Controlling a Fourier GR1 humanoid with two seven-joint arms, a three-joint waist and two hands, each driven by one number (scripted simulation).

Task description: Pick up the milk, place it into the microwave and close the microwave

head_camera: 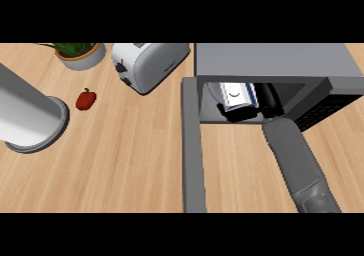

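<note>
Now the right hand (266,101) hugs the milk (235,95) inside the microwave (273,60); set it down flat, then let go.

Bright, even light covers the worktop (126,160) left of the right hand (268,100), with only faint shadows. Around the hand the microwave (288,60) cavity is dim, and the milk (235,94) shows pale within it.
</note>
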